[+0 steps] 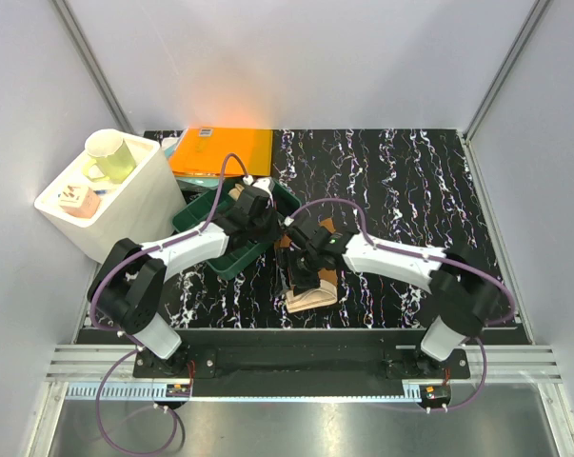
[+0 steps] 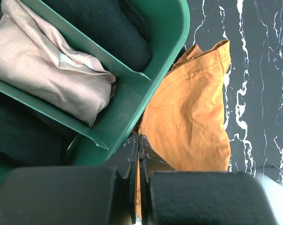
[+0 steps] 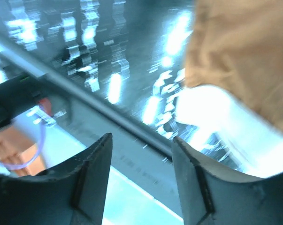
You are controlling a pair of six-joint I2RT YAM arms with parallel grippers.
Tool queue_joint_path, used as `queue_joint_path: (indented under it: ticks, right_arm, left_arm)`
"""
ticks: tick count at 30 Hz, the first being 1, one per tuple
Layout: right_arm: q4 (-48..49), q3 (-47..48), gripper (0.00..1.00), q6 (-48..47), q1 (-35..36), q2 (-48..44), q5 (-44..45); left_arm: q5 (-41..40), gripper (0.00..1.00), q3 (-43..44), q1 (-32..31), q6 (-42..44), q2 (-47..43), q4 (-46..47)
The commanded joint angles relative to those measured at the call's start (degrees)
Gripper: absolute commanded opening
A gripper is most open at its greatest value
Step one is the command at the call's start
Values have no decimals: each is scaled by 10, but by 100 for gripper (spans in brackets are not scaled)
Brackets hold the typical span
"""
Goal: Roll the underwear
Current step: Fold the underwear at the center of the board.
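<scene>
My right claw (image 3: pixel 141 140) is released, fingers apart with nothing between them, close over the brown underwear (image 1: pixel 313 286) lying near the desk's (image 1: pixel 410 181) front edge. My left claw (image 2: pixel 139 140) is clenched, its tips at the fabric's edge beside the green tray's (image 2: pixel 172 56) corner.

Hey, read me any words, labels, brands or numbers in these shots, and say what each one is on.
Nothing can be read.
Orange folder: small pale label, too small to read.
Front rail: row of fine marks, too small to read.
Pink garment in the green tray: white tag, no legible print.
</scene>
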Motion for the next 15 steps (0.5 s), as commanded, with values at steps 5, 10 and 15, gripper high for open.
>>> queue_joint_path:
  ticks: [5,10,15]
  right_arm:
    - [-32,-16,61,5,-7,-139,48]
    - [-32,-36,46,2,-66,-132,81]
    - [-26,-69,41,-12,-96,-116,96]
  left_arm:
    - [-40,0,10,6,20,-2,-7]
    - [-37,0,8,6,19,-3,-9]
    - [-36,0,6,6,19,-5,-8]
